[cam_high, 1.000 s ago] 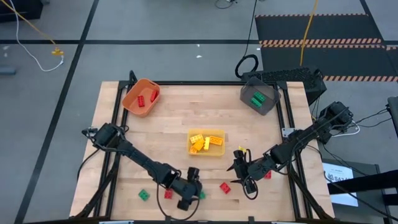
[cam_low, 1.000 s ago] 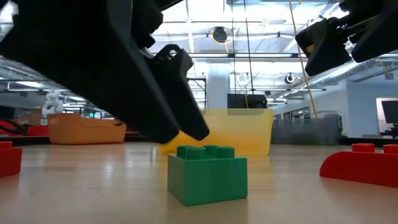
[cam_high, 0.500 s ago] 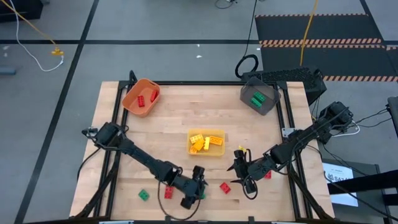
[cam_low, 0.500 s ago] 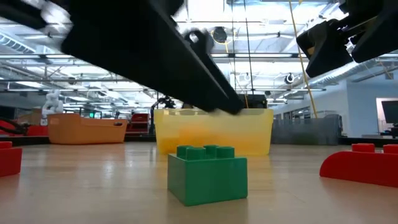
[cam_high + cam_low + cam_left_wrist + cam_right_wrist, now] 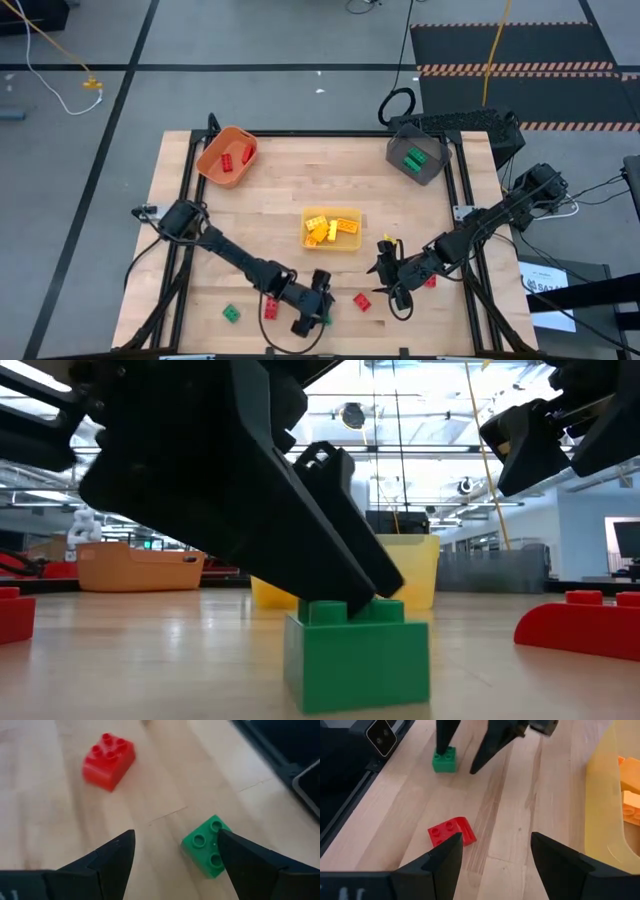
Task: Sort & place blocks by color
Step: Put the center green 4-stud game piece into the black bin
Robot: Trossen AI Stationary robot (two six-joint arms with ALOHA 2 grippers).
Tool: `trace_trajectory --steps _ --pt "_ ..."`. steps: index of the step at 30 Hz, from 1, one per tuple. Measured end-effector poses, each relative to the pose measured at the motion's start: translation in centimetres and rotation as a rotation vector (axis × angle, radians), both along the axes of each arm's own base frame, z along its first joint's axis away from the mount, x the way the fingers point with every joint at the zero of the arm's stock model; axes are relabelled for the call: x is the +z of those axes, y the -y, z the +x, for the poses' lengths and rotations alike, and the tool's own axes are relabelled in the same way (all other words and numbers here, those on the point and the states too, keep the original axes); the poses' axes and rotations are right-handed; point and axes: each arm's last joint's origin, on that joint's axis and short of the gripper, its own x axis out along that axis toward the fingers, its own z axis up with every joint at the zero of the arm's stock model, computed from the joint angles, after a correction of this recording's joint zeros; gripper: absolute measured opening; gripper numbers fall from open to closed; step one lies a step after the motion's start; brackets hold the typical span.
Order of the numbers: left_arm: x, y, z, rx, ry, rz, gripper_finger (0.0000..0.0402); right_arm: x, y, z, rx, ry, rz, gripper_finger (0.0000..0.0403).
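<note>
High view: two green blocks (image 5: 231, 314), three red (both pincers open).

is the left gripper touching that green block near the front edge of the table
Touching. In the low view one finger of the left gripper rests on the green block's top studs. In the right wrist view that finger comes down onto the block, the other standing clear beside it.

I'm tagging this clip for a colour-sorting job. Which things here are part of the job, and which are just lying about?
Part of the job:
- green block at the left gripper, fingers open
- red block near the right gripper
- orange bin, yellow bin, grey bin

Just lying about:
- yellow cable on the floor
- black mat
</note>
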Motion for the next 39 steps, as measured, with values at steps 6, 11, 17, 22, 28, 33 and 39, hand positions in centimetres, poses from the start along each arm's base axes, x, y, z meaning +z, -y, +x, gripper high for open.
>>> trace_trajectory --steps 6,11,17,22,28,33,39 --pt "-0.9 -2.2 -0.4 0.204 -0.128 0.117 0.028 0.0 0.0 0.0 -0.012 -0.004 0.012 0.0226" --pt "0.7 -2.8 -1.1 0.237 -0.14 0.155 0.028 0.0 0.0 0.0 -0.012 -0.009 0.009 0.0226" --pt "5.0 -3.1 -2.1 0.215 -0.051 0.176 0.028 0.0 0.0 0.0 -0.011 -0.009 0.007 0.0226" --pt "6.6 -3.3 -2.4 0.233 -0.011 0.166 0.028 -0.1 0.0 0.0 -0.018 -0.013 0.014 0.0226" --pt "5.4 -2.9 -2.3 0.258 -0.104 0.041 0.028 -0.1 0.0 -0.1 -0.02 -0.019 0.018 0.0226" --pt "4.3 -2.6 -2.3 0.394 -0.172 -0.062 0.028 -0.1 0.0 -0.1 -0.016 -0.02 0.014 0.0226" --pt "4.2 -2.3 -2.7 0.481 -0.202 -0.113 0.028 -0.1 0.0 -0.1 -0.01 -0.018 0.007 0.0226"
